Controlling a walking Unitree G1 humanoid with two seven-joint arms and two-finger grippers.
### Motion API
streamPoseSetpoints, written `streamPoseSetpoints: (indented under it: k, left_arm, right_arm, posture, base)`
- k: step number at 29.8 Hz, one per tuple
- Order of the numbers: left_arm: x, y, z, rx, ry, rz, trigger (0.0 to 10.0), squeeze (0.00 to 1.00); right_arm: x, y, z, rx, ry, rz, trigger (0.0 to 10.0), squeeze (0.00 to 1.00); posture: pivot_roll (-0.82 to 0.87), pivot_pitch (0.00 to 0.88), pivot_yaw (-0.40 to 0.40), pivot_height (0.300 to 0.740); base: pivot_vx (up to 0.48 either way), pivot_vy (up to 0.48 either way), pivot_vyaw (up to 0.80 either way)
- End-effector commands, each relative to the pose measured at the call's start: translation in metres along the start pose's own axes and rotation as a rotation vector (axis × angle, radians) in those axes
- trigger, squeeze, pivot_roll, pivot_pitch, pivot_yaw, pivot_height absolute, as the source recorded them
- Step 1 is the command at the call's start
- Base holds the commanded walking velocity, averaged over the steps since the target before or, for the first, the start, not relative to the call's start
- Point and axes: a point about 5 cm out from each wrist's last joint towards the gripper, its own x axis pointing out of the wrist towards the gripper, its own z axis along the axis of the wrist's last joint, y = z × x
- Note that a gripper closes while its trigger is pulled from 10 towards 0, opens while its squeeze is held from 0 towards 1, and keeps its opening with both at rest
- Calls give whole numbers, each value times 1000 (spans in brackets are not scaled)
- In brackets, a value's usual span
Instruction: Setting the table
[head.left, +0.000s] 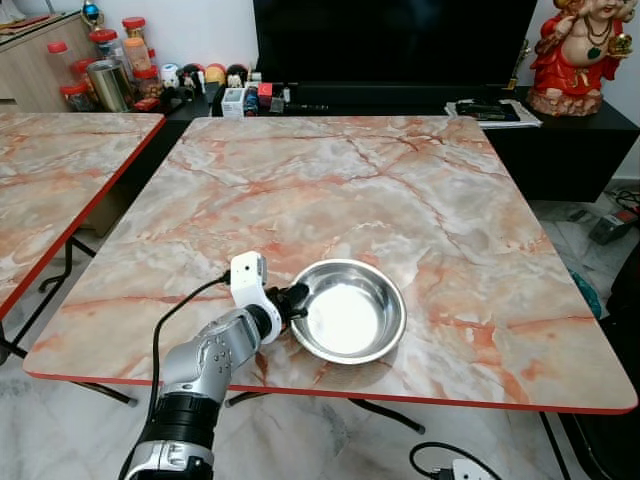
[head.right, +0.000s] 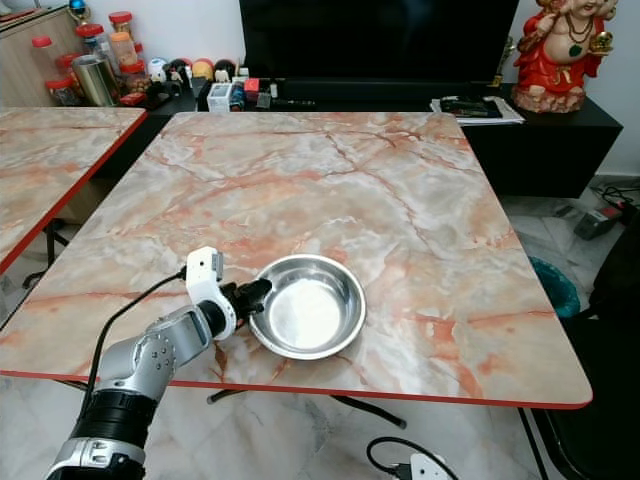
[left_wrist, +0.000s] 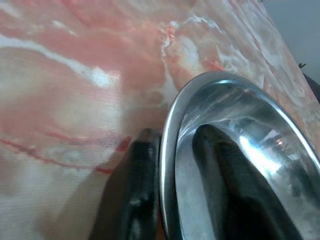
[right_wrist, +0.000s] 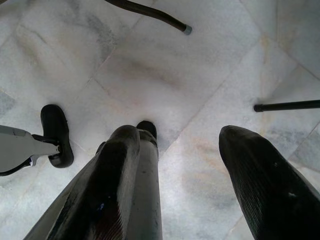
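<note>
Two left fingers (left_wrist: 135, 190) pinch the steel bowl's (head.left: 350, 320) rim near the table (head.left: 400, 180) edge.

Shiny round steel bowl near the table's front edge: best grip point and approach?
Pinch the thin rim of the shiny round steel bowl at its near-left side, one finger inside, one outside, as the left gripper does now. Its flared wall offers no other hold.
</note>
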Motion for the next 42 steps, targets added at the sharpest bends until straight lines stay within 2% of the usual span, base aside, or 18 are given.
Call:
streamPoseSetpoints:
  k: [1,12,17,18,19,25,34,37,40,42]
  left_arm:
    - [-2,-2,3,22,-12,-8,10000,1000]
    - [-2,-2,7,32,-24,-12,10000,1000]
    - [-6,2,17,28,-69,13,10000,1000]
    - [-7,3,19,26,-77,19,10000,329]
    - [-9,6,23,21,-92,32,10000,0]
    - [-18,13,41,20,-148,48,10000,0]
    - [-28,7,57,3,-213,9,10000,0]
    - [-35,8,71,37,-303,16,10000,0]
    - [-42,20,90,65,-443,131,10000,0]
    - [-48,23,97,74,-500,168,10000,0]
  right_arm:
    - [1,-1,3,-2,1,0,10000,0]
    - [2,-3,10,-4,-14,-2,10000,0]
    - [2,0,10,-4,-17,0,10000,0]
    - [2,0,10,-3,-17,0,10000,0]
    - [2,1,10,0,-18,0,10000,0]
    - [2,2,11,-1,-23,2,10000,0]
    - [2,1,13,-5,-25,2,10000,0]
    - [2,0,13,-5,-23,0,10000,0]
    - [2,-1,12,-2,-21,-5,10000,0]
    - [2,-2,12,3,-22,-9,10000,0]
  posture:
    - [19,0,22,740]
    - [26,0,15,740]
    - [28,0,13,740]
    - [27,0,12,740]
    - [27,0,11,740]
    - [31,0,2,740]
    - [39,0,-10,740]
    - [40,0,-15,740]
    - [41,0,-16,740]
    - [41,0,-16,740]
  base:
    - [0,0,0]
    - [0,0,0]
    - [0,0,0]
    - [0,0,0]
    - [0,0,0]
    - [0,0,0]
    - [0,0,0]
    - [0,0,0]
    - [0,0,0]
    - [0,0,0]
